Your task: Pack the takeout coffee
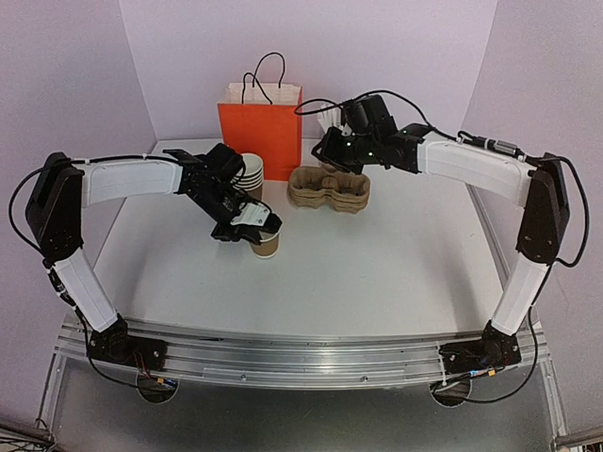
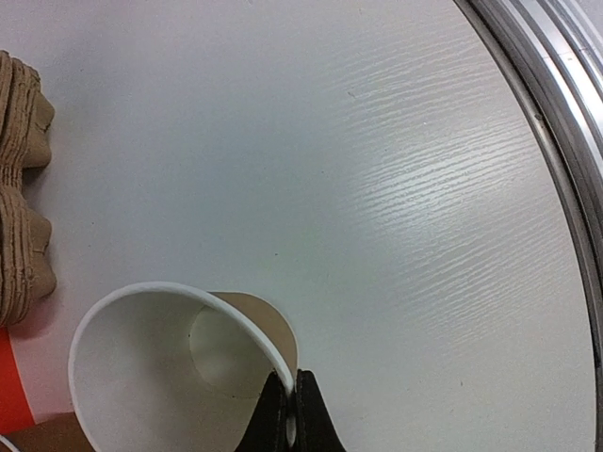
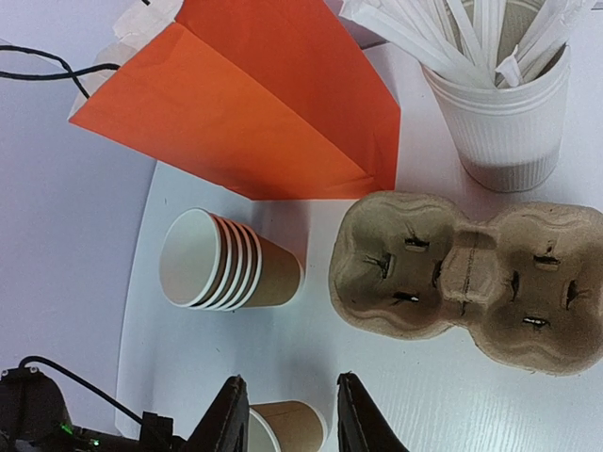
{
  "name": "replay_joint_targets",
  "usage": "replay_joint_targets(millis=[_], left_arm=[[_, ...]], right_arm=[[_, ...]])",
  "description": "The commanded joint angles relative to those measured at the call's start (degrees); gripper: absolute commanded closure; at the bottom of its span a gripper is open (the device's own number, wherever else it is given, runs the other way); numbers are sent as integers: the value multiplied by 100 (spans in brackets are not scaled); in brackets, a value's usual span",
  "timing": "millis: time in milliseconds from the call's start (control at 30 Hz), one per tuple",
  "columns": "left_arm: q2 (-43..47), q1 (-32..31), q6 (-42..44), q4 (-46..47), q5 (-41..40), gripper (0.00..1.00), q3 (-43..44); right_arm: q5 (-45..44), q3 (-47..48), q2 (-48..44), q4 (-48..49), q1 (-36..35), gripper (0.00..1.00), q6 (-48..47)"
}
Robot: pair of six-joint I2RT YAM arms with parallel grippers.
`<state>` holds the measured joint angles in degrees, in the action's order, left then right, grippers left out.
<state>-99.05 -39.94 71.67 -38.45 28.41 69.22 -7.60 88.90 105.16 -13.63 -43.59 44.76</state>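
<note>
Closest to the left wrist lens, the left gripper (image 2: 287, 412) is clamped together on 1 wall of a brown paper cup (image 2: 151, 377), pinching its white rim at the cup's 4 o'clock. That cup has no lid, and no black lid shows in any view, so the takeout coffee is at best half made. From above, the cup stands a little toward 9 o'clock of the table's (image 2: 396, 188) middle; whether it rests on the surface or hangs just clear I cannot tell.

The right gripper (image 3: 294, 419) hovers with its fingers apart and nothing between them. In its own view the held cup lies at 6 o'clock, the pulp carrier (image 3: 471, 282) at 3 o'clock, a stack of cups (image 3: 221, 259) at 9 o'clock and the orange bag (image 3: 254, 104) at 11 o'clock.

Several things could go wrong:
- A 1-wall pinch may buckle the thin rim or let the cup swing when moved.
- If the right gripper descends toward the cup, it may strike the left fingers.
- Reaching for the bag could topple it or nudge the stack beside it.
- Packing now would send an unlidded cup.
</note>
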Motion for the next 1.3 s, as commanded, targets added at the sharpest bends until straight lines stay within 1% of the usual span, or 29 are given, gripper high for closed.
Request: replay_joint_targets(millis=[0, 33, 167, 233, 333, 400, 467, 533, 600, 633, 733, 800, 900, 1000, 1100, 1267], left_arm=[[-192, 3, 27, -428, 65, 95, 368], [-233, 3, 37, -516, 63, 91, 424], [-241, 3, 270, -953, 139, 56, 695], [-172, 3, 178, -1163, 212, 43, 960], [-83, 61, 14, -1688, 412, 29, 1662], [10, 209, 1, -2160, 698, 24, 2063], [157, 459, 110, -2592, 999, 21, 2282], [320, 810, 298, -2949, 1221, 20, 2321], [445, 1299, 465, -3216, 1291, 21, 2263], [446, 1518, 507, -3323, 1259, 22, 2265], [194, 2172, 773, -3840, 1277, 33, 2543], [-116, 2570, 789, -3928, 1352, 36, 2805], [-646, 2925, 735, -3588, 1233, 35, 3039], [-1025, 2978, 567, -2868, 966, 34, 3058], [-1311, 2973, 470, -2225, 886, 35, 3036], [-2034, 2971, 465, -2008, 674, 38, 3526]], right_arm=[[-41, 45, -24, -25, -9, 70, -79], [-26, 68, -3, -24, -9, 70, -78], [49, 185, 69, -39, -18, 69, -91], [71, 225, 101, -41, -18, 69, -117], [96, 294, 133, -52, -15, 69, -168], [143, 344, 164, -54, -13, 68, -217], [177, 363, 179, -58, -13, 68, -254], [188, 358, 175, -61, -10, 67, -294], [188, 340, 167, -61, -15, 67, -346], [188, 332, 157, -60, -14, 67, -363], [182, 297, 131, -59, -14, 67, -399], [180, 285, 128, -52, -13, 66, -433], [187, 293, 163, -50, -12, 66, -479], [230, 333, 212, -52, -9, 66, -519], [241, 344, 246, -52, -13, 66, -540], [256, 306, 279, -52, -12, 66, -534]])
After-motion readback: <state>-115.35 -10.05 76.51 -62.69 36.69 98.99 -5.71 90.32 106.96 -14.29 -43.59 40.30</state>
